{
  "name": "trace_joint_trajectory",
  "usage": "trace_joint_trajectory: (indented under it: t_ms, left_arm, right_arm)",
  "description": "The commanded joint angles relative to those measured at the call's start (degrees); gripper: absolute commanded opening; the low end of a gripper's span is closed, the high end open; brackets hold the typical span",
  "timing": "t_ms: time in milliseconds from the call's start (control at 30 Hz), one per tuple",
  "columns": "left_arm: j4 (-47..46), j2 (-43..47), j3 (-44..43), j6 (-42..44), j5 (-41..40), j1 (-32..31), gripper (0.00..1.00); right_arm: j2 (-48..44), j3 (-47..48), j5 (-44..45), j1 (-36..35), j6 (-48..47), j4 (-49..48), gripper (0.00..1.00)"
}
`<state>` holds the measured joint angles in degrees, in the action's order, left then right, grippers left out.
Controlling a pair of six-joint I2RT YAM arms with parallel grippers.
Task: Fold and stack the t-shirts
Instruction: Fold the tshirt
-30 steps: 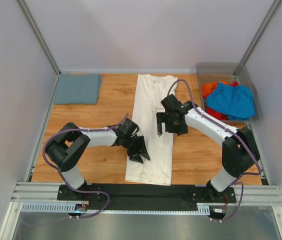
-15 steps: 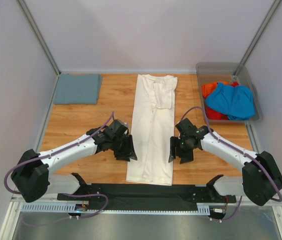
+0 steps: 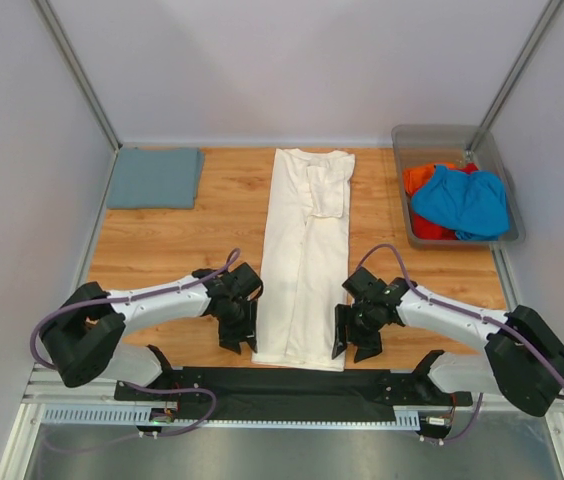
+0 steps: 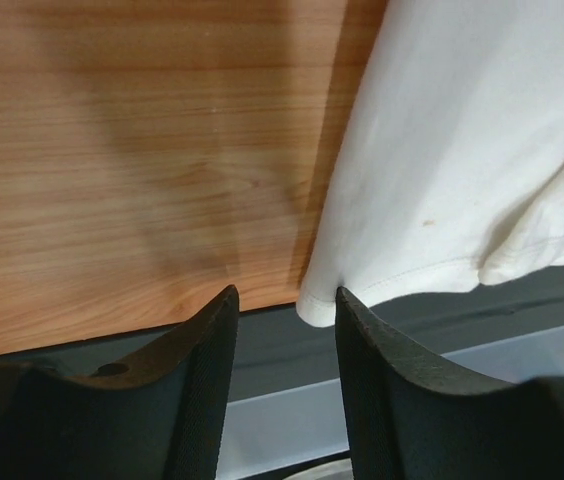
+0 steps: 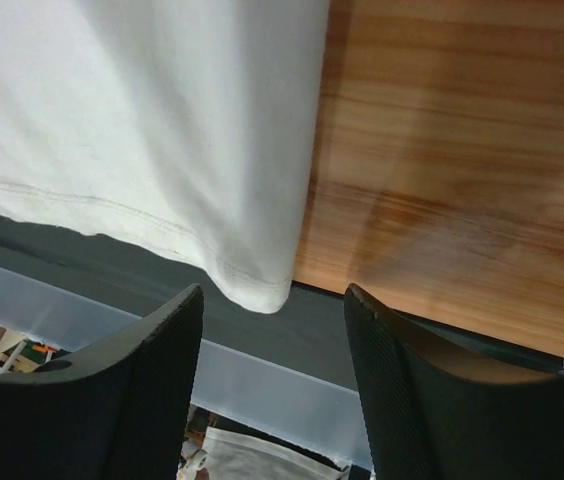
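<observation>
A cream-white t-shirt [image 3: 305, 250], folded into a long narrow strip, lies lengthwise down the middle of the table. Its hem hangs slightly over the near edge. My left gripper [image 3: 239, 338] is open at the strip's near left corner [image 4: 319, 305], which sits between its fingertips [image 4: 217, 312]. My right gripper [image 3: 352, 342] is open at the near right corner [image 5: 262, 290], just above its jaws. A folded grey-blue t-shirt [image 3: 154, 177] lies at the far left. Bright blue [image 3: 462, 200] and orange-red [image 3: 422, 178] t-shirts lie in the bin.
A clear grey plastic bin [image 3: 502, 235] stands at the far right. The black base rail [image 3: 282, 385] runs along the near table edge. White walls close in the table on the left, right and far sides.
Both arms have come down from the middle of the cream-white shirt to its near hem corners. The shirt lies as before.
</observation>
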<state>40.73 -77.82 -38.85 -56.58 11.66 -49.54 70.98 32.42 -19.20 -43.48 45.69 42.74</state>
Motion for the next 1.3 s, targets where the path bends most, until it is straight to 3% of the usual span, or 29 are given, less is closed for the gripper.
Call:
trace_joint_trajectory:
  t_ms: [0, 133, 500, 600, 733, 800, 867, 1067, 1267]
  left_arm:
    - [-0.39, -1.72, -1.05, -1.69, -1.73, -0.56, 0.5]
    - [-1.27, -2.69, -0.35, -2.05, -0.94, -0.82, 0.49]
    - [-7.15, -1.63, 3.34, -4.77, 2.92, -1.44, 0.49]
    - [-9.7, -1.54, 5.45, -5.91, 4.77, -1.35, 0.47]
    - [-13.04, -1.11, 8.61, -7.67, 6.27, -1.35, 0.29]
    - [-12.43, -1.02, 9.41, -7.94, 5.83, -1.35, 0.1]
    - [-10.16, -0.14, 9.5, -7.67, 4.43, -1.35, 0.0]
    - [-8.03, 7.24, 12.83, -8.11, 2.13, -1.35, 0.0]
    - [-11.2, 10.05, 15.38, -8.46, 5.12, -1.35, 0.0]
  right_arm:
    - [-0.32, -1.48, -0.92, -0.46, 3.44, -4.42, 0.6]
    - [-0.05, -2.01, -1.37, -0.64, 4.75, -5.47, 0.53]
    - [1.0, -2.89, -2.24, -0.64, 5.72, -7.14, 0.5]
    - [1.0, -2.9, -2.33, -0.72, 5.9, -6.89, 0.41]
    - [0.3, -4.82, -2.77, -0.72, 6.78, -7.58, 0.29]
    - [0.47, -5.61, -3.12, -0.72, 6.95, -8.81, 0.03]
    - [0.3, -6.58, -2.43, -0.72, 7.65, -6.99, 0.0]
    - [-9.54, -9.13, 1.97, -0.29, 9.94, -1.61, 0.0]
    - [-8.23, -10.01, -0.48, -0.2, 8.45, -3.54, 0.0]
